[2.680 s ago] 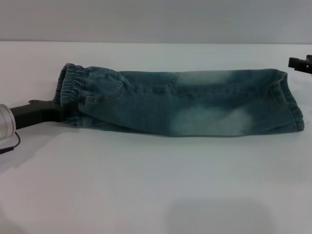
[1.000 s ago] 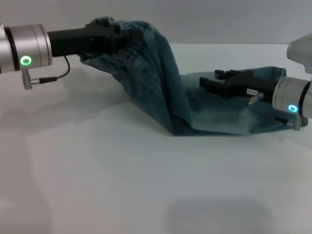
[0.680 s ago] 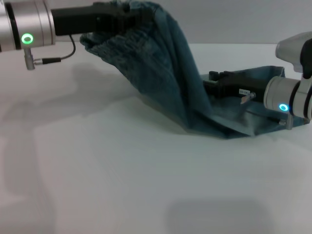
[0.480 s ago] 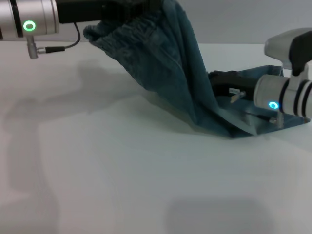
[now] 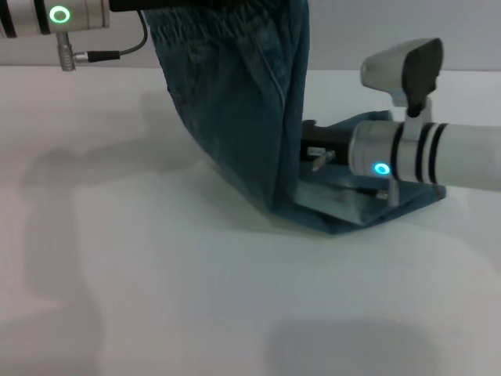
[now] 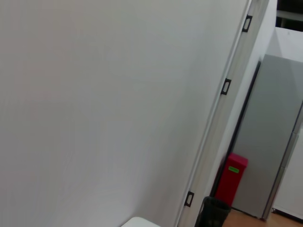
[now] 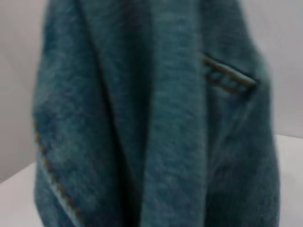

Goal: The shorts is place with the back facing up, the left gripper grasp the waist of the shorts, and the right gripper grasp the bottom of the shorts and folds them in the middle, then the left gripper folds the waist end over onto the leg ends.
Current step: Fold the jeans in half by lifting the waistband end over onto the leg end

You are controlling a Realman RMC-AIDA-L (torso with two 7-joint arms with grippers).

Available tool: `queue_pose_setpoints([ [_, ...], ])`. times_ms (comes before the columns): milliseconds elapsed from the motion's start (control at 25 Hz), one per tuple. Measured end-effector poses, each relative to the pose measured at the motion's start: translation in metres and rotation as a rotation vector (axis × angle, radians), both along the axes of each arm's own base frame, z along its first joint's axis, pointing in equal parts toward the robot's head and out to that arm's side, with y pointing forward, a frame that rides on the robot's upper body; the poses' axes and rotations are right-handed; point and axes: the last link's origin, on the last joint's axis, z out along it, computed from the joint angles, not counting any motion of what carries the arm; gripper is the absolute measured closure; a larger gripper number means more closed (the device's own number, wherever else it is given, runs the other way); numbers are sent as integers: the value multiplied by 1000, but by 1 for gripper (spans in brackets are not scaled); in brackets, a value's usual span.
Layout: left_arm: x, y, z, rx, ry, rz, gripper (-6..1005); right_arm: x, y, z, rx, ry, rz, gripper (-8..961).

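From my seat I see one pair of shorts [image 5: 243, 110] and two arms. The left gripper [image 5: 168, 5] is up at the top edge of the head view, clenched on the waist [image 5: 227, 16], so the denim hangs straight down from it like a curtain to the white table [image 5: 156, 298]. That hanging panel stands right in front of the right gripper [image 5: 311, 149], whose black body pokes in behind it; I cannot tell how its fingers are set, since the cloth hides them. Below that gripper the leg ends [image 5: 376, 207] lie flat on the table, under its blue-ringed wrist. The right wrist view is filled by denim folds and a stitched pocket edge [image 7: 229, 75]. The left wrist view shows a wall, a red bin [image 6: 232, 184] and a black one [image 6: 213, 213]. Toward me from both grippers, the table is bare.
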Motion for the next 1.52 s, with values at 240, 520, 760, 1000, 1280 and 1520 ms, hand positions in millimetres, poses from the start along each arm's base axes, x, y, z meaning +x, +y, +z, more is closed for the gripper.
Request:
queue_pose_setpoints([
  [240, 4, 1, 0, -2, -2, -11, 910, -15, -2, -7, -35, 18, 27, 412],
  [520, -1, -1, -6, -11, 3, 1, 893, 19, -6, 4, 16, 12, -54, 414],
  [760, 3, -3, -23, -42, 46, -8, 878, 84, -9, 51, 247, 85, -242, 415],
  [1000, 13, -4, -40, -64, 78, -29, 864, 124, -18, 93, 426, 137, -344, 417],
  [1280, 28, -5, -61, -79, 87, -48, 847, 135, -24, 98, 450, 129, -371, 418],
  [1520, 42, -5, -76, -67, 76, -59, 832, 139, -23, 98, 465, 117, -398, 420],
])
